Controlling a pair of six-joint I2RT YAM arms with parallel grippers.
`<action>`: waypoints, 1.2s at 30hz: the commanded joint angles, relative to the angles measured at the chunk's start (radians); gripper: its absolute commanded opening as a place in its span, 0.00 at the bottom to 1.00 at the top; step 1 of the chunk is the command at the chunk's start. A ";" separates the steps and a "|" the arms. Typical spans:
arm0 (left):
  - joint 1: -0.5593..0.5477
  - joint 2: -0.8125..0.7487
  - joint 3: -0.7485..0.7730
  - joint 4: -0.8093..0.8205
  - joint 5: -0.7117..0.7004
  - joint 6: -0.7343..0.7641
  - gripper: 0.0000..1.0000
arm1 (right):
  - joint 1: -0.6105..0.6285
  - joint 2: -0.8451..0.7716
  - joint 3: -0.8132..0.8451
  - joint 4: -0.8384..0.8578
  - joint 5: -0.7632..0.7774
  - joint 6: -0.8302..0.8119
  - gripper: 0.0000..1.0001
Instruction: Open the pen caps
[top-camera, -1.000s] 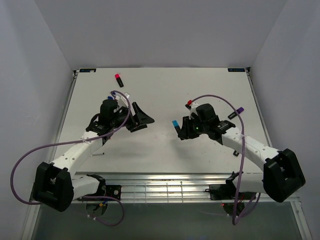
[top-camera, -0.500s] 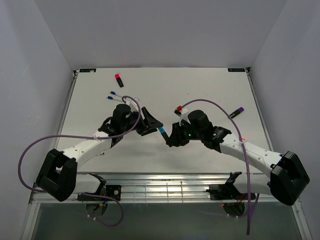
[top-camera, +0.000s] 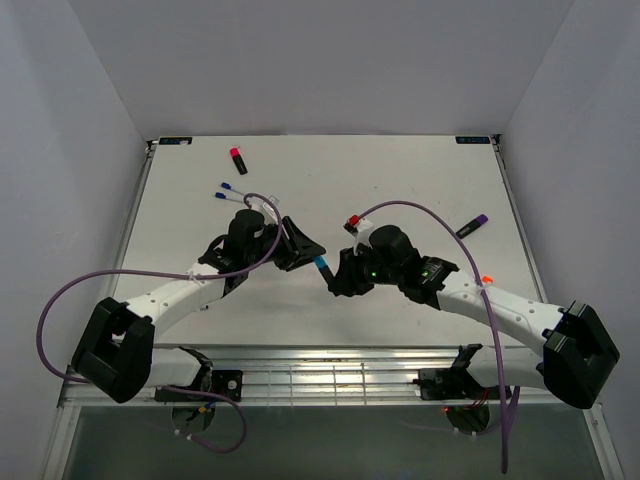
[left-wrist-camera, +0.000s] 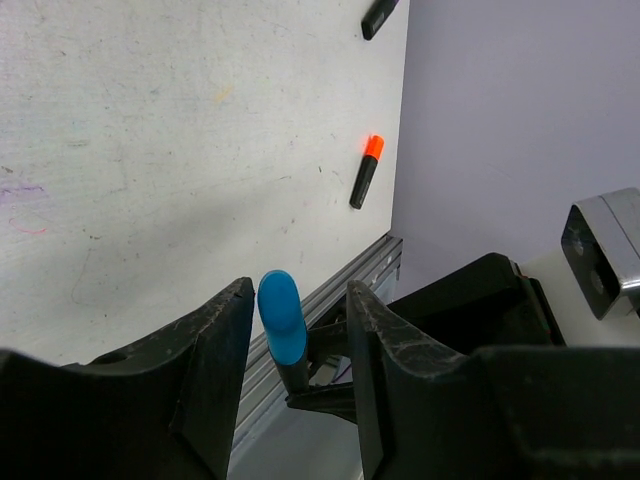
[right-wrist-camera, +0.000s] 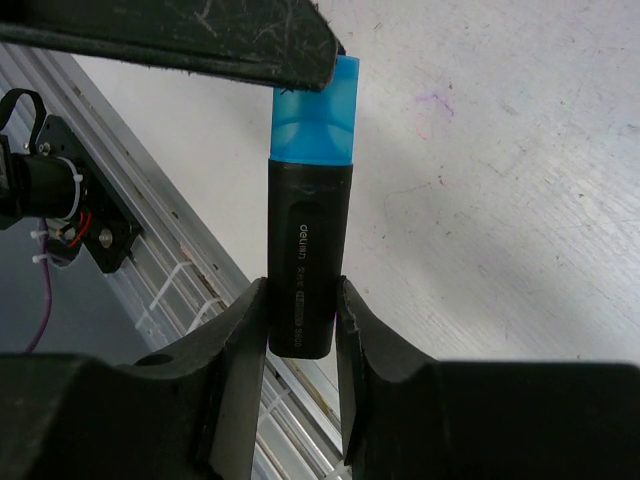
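Note:
My right gripper (right-wrist-camera: 300, 295) is shut on the black body of a stubby marker (right-wrist-camera: 300, 270) and holds it above the table. The marker's cyan cap (right-wrist-camera: 315, 110) points at my left gripper (left-wrist-camera: 298, 300). In the left wrist view the cyan cap (left-wrist-camera: 280, 315) stands between the open fingers, with a gap on each side. In the top view the two grippers meet at mid-table: the left gripper (top-camera: 312, 256), the cyan cap (top-camera: 321, 265) and the right gripper (top-camera: 336, 278).
On the table lie a pink-capped marker (top-camera: 237, 158), two thin white pens with blue caps (top-camera: 225, 190), a purple-capped marker (top-camera: 475, 224) and an orange-capped marker (top-camera: 486, 279), which also shows in the left wrist view (left-wrist-camera: 366, 170). A metal rail (top-camera: 330, 370) runs along the near edge.
My right gripper has carried the cyan-capped marker left to meet my left gripper, which moved right. The cap now sits between the left fingers.

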 joint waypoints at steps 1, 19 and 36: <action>-0.011 -0.019 -0.018 -0.010 -0.025 -0.008 0.52 | 0.009 -0.013 0.032 0.056 0.053 0.009 0.08; -0.026 0.006 -0.005 -0.014 -0.047 -0.013 0.33 | 0.023 0.031 0.039 0.084 0.041 0.015 0.08; -0.032 -0.002 0.002 -0.023 -0.036 -0.005 0.00 | 0.022 0.135 0.125 0.097 0.046 -0.031 0.52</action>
